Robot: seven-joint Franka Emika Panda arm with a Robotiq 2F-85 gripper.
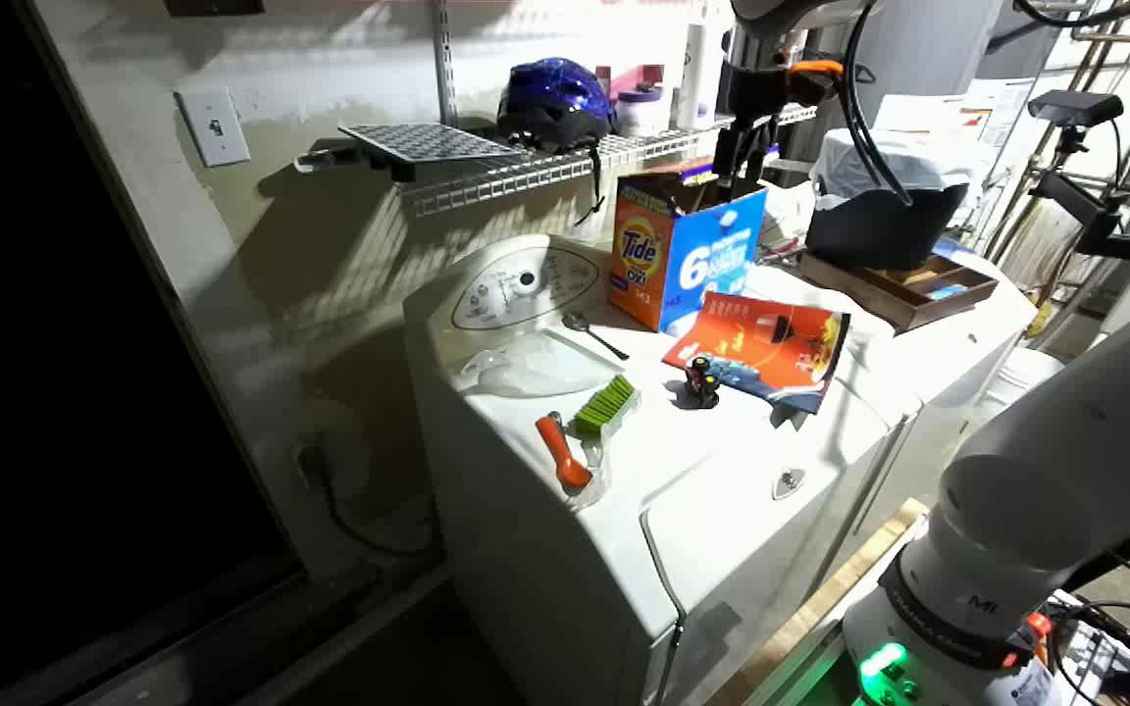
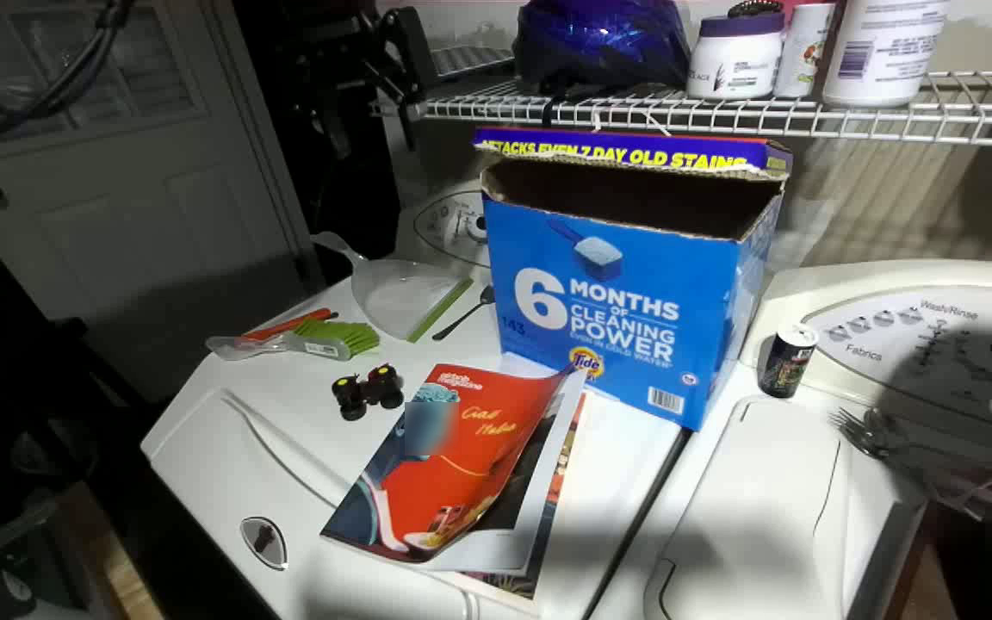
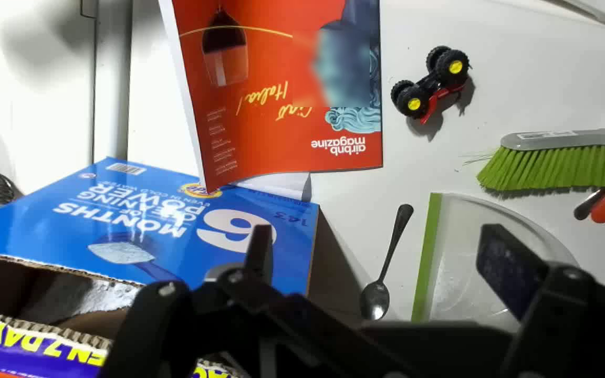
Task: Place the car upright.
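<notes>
The car (image 1: 700,382) is a small toy with black wheels, yellow hubs and a red body. It lies tipped over on the white washer top, beside the magazine. In an exterior view (image 2: 367,392) its wheels show with yellow hubs, and in the wrist view (image 3: 431,86) its dark underside and wheels show, with the red body on one side. I cannot tell if it rests on its side or roof. My gripper (image 3: 384,260) is open and empty, high above the washer near the detergent box, away from the car. It also shows in an exterior view (image 1: 742,157).
The tall blue and orange detergent box (image 2: 599,301) stands open-topped. The red magazine (image 2: 453,465) lies before it. A green brush (image 3: 546,168), orange-handled tool (image 1: 562,451), dustpan (image 3: 470,252) and spoon (image 3: 386,268) lie on the washer. A wire shelf (image 1: 526,176) holds a helmet (image 1: 555,103).
</notes>
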